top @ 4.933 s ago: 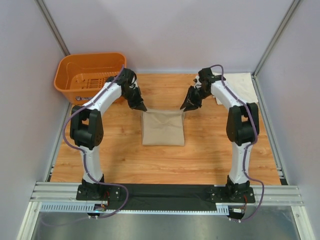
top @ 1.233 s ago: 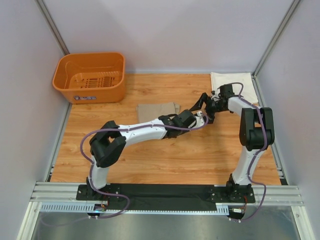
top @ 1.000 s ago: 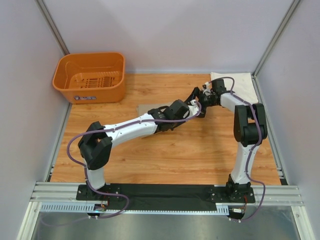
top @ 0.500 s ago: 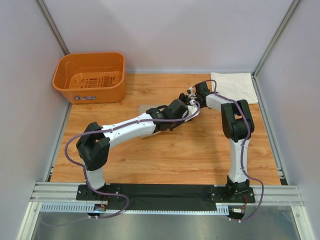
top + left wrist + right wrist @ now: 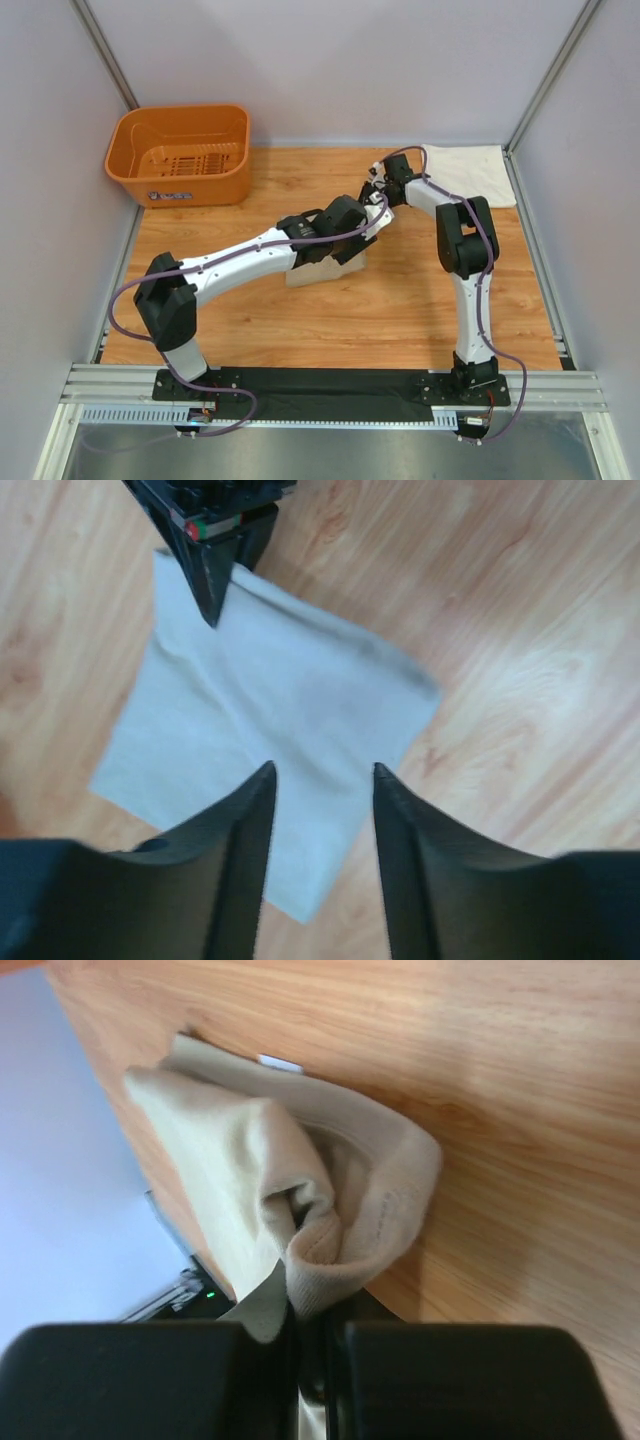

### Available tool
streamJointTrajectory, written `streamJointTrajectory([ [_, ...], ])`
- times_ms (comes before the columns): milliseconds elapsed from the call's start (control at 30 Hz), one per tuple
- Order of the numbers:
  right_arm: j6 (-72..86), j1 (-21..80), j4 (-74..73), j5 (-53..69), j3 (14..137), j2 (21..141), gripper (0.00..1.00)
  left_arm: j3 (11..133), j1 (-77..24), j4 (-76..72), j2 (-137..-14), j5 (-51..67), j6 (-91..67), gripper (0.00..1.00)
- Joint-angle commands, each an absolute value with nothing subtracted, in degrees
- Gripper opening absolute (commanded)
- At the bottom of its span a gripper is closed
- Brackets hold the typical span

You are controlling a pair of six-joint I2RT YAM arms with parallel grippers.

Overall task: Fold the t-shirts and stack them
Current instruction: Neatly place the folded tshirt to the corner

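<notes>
- noting layout from the top view: tan t-shirt (image 5: 322, 272) lay folded near the centre of the table (image 5: 420, 300), partly hidden under the left arm (image 5: 250, 255). cream t-shirt (image 5: 470, 161) lay folded flat in the 1 o'clock corner, well apart. orange basket (image 5: 180, 150) sat at 11 o'clock.
- right gripper (image 5: 318, 1332) was clenched on a bunched edge of the tan t-shirt, with fabric curling up out of the jaws. the pinched corner was at the shirt's 1 o'clock in the top view.
- judged reason: the corner was held so the folded shirt could be drawn toward the cream one for stacking.
- left gripper (image 5: 320, 780) hovered over the shirt's 6 o'clock edge in its own wrist view. fingers were parted partway, nothing between them, no contact visible.
- judged reason: left was placed to take a second edge and keep the fold flat; not certain.
</notes>
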State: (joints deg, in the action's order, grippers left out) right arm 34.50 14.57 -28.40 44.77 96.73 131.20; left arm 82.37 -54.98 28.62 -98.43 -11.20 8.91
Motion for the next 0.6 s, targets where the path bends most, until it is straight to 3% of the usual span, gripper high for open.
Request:
streamJointTrajectory([
  [0,27.4,15.2,-34.5,34.5,100.9,127.6,0.0,80.6,-54.8,28.7,-91.7,-6.7,0.5,0.53],
  [200,9.9,14.6,-53.6,13.5,111.3,124.1,0.0,71.9,-54.1,30.7,-78.6,-6.1,-10.9,0.57],
  [567,-4.0,9.7,-67.7,-3.6,129.9,123.9,0.0,55.8,-47.7,32.3,-60.5,-0.9,-20.3,0.56],
])
